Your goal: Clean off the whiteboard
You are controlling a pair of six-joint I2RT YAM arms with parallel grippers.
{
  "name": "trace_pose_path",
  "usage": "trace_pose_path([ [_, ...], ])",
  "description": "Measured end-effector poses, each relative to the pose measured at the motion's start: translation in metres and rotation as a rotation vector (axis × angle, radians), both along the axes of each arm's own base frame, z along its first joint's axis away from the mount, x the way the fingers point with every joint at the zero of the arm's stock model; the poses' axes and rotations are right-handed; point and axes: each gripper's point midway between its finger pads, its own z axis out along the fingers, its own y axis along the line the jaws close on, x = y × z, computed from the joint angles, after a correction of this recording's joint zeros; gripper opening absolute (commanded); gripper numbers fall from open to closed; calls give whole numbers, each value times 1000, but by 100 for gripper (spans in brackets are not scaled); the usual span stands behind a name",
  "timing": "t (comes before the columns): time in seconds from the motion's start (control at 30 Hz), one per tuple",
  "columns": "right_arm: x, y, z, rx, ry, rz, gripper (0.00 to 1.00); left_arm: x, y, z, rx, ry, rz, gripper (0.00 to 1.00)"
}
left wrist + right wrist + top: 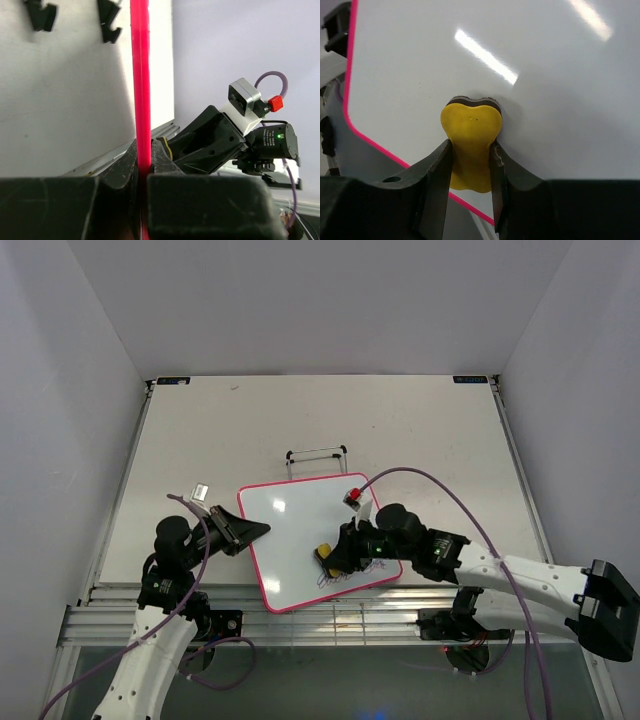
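The whiteboard (290,535), white with a pink-red frame, lies near the table's front edge. A row of scribbles (352,578) shows along its near right edge; the rest is white. My left gripper (250,531) is shut on the board's left edge; the left wrist view shows the pink frame (140,80) pinched between the jaws. My right gripper (333,558) is shut on the yellow eraser (324,554) and presses it on the board near the scribbles. In the right wrist view the eraser (470,137) sits squeezed between the fingers against the white board (520,60).
A grey metal stand (317,459) stands just behind the board. The table's front edge and metal rails (330,618) lie just below the board. Walls enclose the table on the left, right and back.
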Motion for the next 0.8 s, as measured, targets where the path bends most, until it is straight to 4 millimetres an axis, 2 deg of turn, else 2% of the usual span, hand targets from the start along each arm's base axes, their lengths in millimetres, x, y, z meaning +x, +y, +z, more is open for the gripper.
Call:
trace_pose_path([
  [0.1, 4, -10, 27, 47, -55, -36, 8, 1, -3, 16, -34, -57, -14, 0],
  [0.3, 26, -49, 94, 106, -213, -196, 8, 3, -8, 56, -105, -203, -50, 0],
  [0.4, 29, -70, 111, 105, -272, -254, 8, 7, -10, 68, -113, -230, -56, 0],
  [0.47, 32, -81, 115, 81, -304, -280, 8, 12, -11, 74, -116, -223, -58, 0],
  [0.57, 41, -88, 106, -14, -330, -302, 8, 23, -13, 77, -117, -187, -56, 0],
  [0.67, 48, -86, 93, -109, -335, -296, 8, 30, -13, 74, -122, -148, -41, 0],
  [0.8, 51, -74, 71, -193, -317, -253, 8, 35, -11, 72, -127, -126, -10, 0],
])
